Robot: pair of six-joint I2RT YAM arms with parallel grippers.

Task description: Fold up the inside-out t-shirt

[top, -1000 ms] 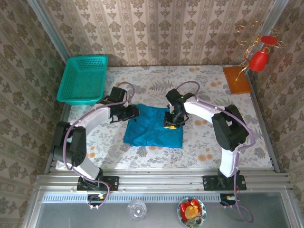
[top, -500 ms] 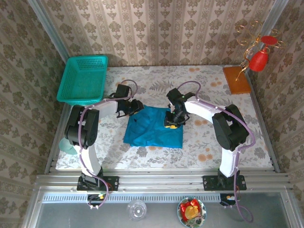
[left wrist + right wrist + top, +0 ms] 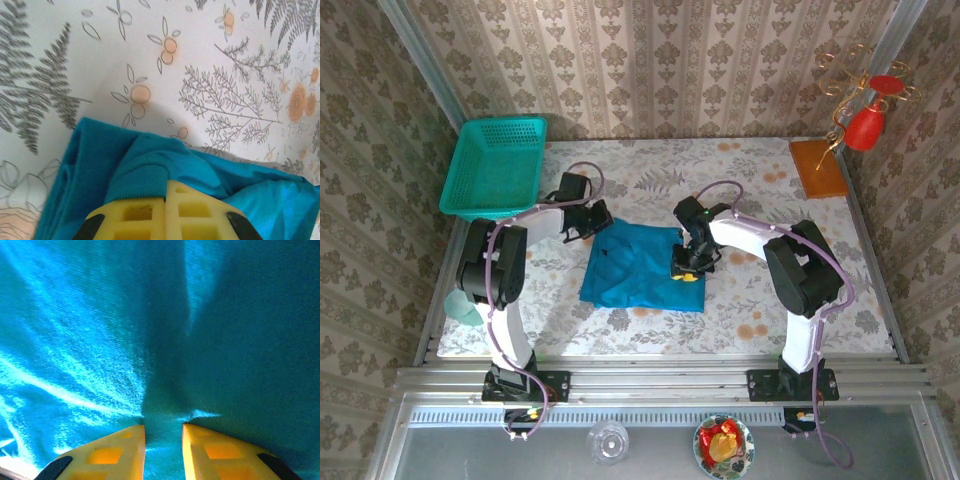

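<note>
Far left at the back there's a teal plastic mesh basket (image 3: 495, 165) sitting at the corner of the flowery table (image 3: 760, 300), well apart from the action. Just right of it, the left gripper (image 3: 595, 222) is down at the far-left corner of the teal-blue t-shirt (image 3: 640, 270). From the left wrist cam its yellow fingers (image 3: 135, 215) are pressed together with a ribbed hem of the shirt pinched between them, so it's got a proper hold on the cloth.

The shirt itself lies mid-table between the two arms as a roughly square folded bundle, a bit rumpled along its left side.

On the shirt's right edge sits the right gripper (image 3: 687, 262). On its wrist cam the jaws stand a narrow gap apart with only loose fabric beneath them, so it isn't clamped on the shirt.

Way over in the far-right corner there's an orange wooden board (image 3: 817, 167), well clear of everything.
</note>
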